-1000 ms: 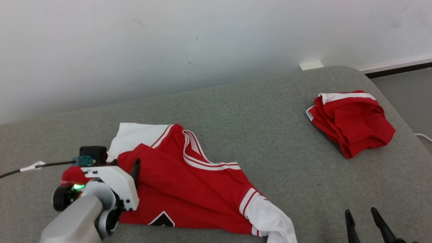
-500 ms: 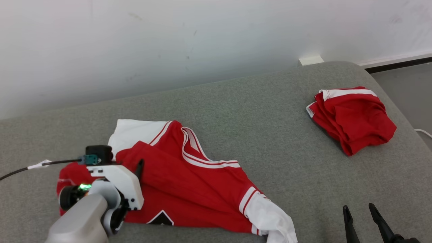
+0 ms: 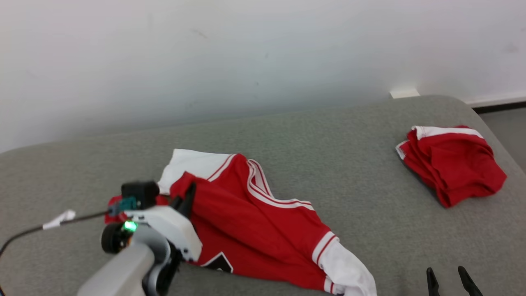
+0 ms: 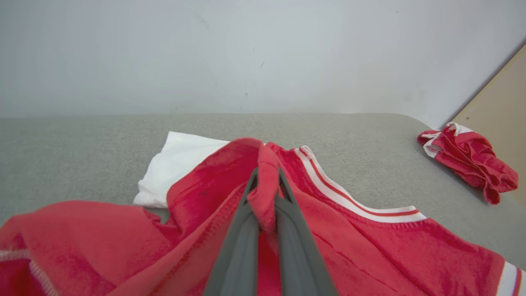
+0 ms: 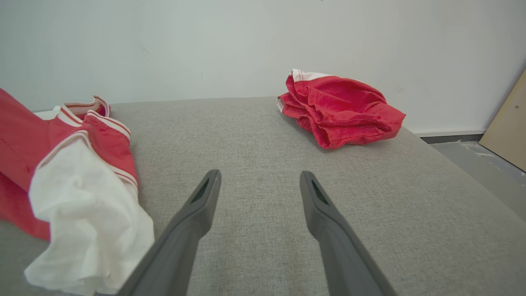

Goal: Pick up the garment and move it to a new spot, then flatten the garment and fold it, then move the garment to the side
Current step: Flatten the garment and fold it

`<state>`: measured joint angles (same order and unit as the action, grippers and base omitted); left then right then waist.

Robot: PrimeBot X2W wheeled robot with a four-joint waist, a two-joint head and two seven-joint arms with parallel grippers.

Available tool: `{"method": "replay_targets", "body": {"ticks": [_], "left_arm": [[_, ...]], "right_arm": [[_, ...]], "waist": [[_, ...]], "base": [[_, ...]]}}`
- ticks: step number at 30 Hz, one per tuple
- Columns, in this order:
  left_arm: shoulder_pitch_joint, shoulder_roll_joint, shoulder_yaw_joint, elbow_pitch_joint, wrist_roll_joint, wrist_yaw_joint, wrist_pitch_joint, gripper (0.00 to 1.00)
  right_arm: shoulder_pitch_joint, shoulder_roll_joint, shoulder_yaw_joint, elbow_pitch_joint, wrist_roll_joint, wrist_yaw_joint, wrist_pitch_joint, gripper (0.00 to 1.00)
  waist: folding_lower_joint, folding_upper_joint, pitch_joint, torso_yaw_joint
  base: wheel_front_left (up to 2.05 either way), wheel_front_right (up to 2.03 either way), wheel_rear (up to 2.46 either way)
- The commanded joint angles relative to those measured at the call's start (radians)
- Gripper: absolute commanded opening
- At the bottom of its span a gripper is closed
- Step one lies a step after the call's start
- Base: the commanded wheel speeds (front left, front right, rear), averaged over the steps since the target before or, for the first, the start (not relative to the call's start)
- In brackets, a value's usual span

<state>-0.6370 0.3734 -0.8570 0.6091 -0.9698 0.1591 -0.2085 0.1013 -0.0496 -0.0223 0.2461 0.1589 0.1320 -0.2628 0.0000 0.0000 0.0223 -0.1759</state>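
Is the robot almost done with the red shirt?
No, it's only starting. Done: nothing yet; the shirt lies crumpled on the cushion. In hand: the left hand is shut on a red fold of it, while the right hand sits open. Left: lifting it to a new spot, flattening, folding, moving it aside.

I see a plain white wall (image 3: 246, 61) behind the grey fabric couch (image 3: 328, 135), grey floor (image 5: 481, 168) past its right edge.

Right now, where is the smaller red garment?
In the head view, the smaller red garment lies far right on the grey surface, near the wall, apart from the red-and-white jersey.
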Motion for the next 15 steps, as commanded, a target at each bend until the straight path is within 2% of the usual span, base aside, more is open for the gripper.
{"method": "replay_targets", "body": {"ticks": [1,6,9,12,15], "left_arm": [[0.043,0.019,0.0,-0.035,-0.012,0.014,-0.008,0.0],[0.256,0.11,0.004,-0.347,-0.026,0.138,-0.022,0.0],[0.404,0.138,0.014,-0.511,-0.058,0.21,-0.029,0.0],[0.528,0.151,0.021,-0.595,-0.091,0.258,-0.036,0.0],[0.611,0.143,0.028,-0.631,-0.106,0.282,-0.043,0.0]], "right_arm": [[0.013,-0.003,-0.004,-0.001,0.005,-0.003,-0.003,1.0],[0.04,-0.002,-0.017,-0.011,0.01,-0.003,-0.003,1.0],[0.047,-0.003,-0.025,-0.012,0.012,-0.003,-0.003,1.0],[0.049,-0.003,-0.027,-0.011,0.013,-0.003,-0.002,1.0],[0.056,-0.003,-0.023,-0.008,0.008,-0.003,-0.002,1.0]], "waist": [[0.0,0.0,-0.025,0.036],[0.0,0.0,-0.042,0.109],[0.0,0.0,-0.047,0.147],[0.0,0.0,-0.051,0.18],[0.0,0.0,-0.057,0.208]], "base": [[0.0,0.0,0.0],[0.0,0.0,0.0],[0.0,0.0,0.0],[0.0,0.0,0.0],[0.0,0.0,0.0]]}}
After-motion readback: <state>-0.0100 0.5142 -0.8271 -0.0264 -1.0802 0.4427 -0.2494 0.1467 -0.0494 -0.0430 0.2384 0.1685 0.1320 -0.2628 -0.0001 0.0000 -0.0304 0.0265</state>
